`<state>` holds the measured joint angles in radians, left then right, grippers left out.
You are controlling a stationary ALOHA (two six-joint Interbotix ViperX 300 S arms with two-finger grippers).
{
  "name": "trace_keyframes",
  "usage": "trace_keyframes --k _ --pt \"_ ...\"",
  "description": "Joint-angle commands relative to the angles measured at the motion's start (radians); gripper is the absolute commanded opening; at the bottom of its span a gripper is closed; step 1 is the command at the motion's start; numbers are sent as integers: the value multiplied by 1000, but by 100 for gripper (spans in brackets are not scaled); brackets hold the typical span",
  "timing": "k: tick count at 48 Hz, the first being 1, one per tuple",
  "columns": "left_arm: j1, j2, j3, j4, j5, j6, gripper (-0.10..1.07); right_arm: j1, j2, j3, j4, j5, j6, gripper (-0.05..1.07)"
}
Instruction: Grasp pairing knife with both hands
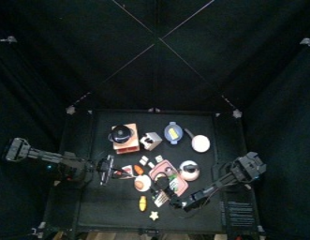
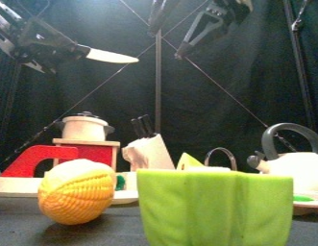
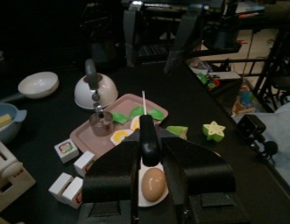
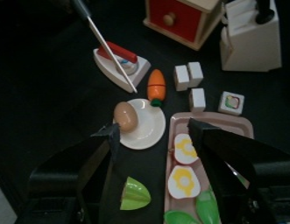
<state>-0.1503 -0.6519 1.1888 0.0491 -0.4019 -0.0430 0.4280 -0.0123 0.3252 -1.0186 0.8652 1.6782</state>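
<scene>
Left gripper [image 3: 147, 171] is pinched on the handle of the small paring knife with a pale blade [image 2: 112, 57], holding it raised above the table. The blade runs straight out from the left jaws, long axis roughly level, tip pointing toward the right gripper [image 2: 204, 29]. Right gripper's jaws are spread wide, empty, near the tip and not touching; judged next to close on the blade end.
</scene>
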Motion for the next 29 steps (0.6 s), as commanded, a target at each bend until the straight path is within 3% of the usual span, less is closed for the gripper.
trace_keyframes --k 1,6,13,22,29 --pt "-38 14 5 -57 -71 41 55 -49 -92 98 -40 -147 0 94" --pt "-80 43 34 -123 -164 107 55 -92 -144 193 -97 -304 2 94" --pt "-166 107 46 -255 -227 172 55 -112 -172 259 -184 -449 6 94" --pt "-304 241 5 -423 -287 253 55 -103 -132 255 -253 -489 8 94" --pt "-405 365 -49 -571 -344 364 55 -89 -84 229 -249 -491 12 94"
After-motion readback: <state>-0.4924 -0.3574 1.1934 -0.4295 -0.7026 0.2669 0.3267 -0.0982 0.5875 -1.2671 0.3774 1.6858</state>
